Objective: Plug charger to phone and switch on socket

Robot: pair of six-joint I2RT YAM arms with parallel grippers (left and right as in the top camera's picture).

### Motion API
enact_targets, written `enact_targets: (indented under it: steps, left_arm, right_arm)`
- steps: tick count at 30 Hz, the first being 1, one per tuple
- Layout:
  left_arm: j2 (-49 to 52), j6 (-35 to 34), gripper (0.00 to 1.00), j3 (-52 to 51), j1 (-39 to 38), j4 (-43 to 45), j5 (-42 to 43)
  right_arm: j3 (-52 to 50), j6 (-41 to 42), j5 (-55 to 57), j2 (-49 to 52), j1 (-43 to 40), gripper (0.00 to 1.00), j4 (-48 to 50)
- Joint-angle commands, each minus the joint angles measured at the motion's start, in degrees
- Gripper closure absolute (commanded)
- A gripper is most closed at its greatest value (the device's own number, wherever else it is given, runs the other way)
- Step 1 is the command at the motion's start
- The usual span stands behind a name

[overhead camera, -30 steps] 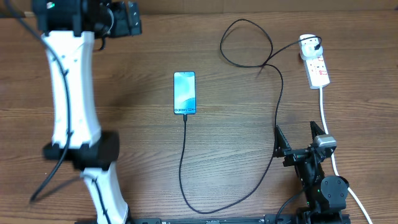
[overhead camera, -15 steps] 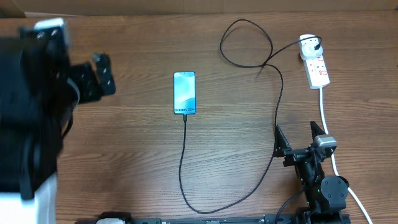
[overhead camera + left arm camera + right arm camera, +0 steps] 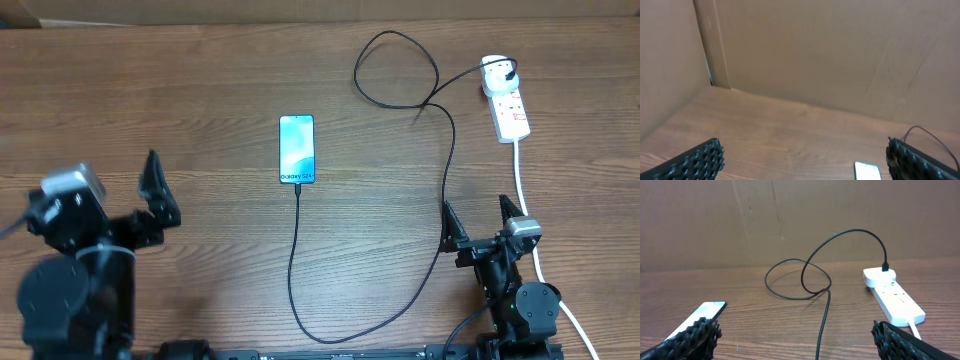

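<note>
Phone (image 3: 297, 149) lies screen-up in the middle of the table (image 3: 220, 100), the charger (image 3: 297, 215) tip meeting its near end. The charger's plug sits in the socket (image 3: 510, 112), far right. Left jaws and right jaws both gape wide, holding nothing.

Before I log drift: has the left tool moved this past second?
Yes. The left tool pulled back from the far edge to nearer than the phone.
</note>
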Motion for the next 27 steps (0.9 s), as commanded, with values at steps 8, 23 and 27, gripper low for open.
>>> enact_targets:
  steps: [8,23,27]
  left_arm:
    - [-16.52,4.74,0.01,-23.15,0.35,18.36,3.04]
    - [-31.98,12.20,0.01,-49.59,0.37,39.19,5.49]
    - [-31.98,12.98,0.00,-52.46,0.35,40.74,5.53]
  right_arm:
    - [-0.61,-0.04,0.55,-0.57,0.37,0.00,0.24]
    - [-0.61,-0.04,0.55,-0.57,0.37,0.00,0.24]
    - [-0.61,-0.04,0.55,-0.57,0.37,0.00,0.24]
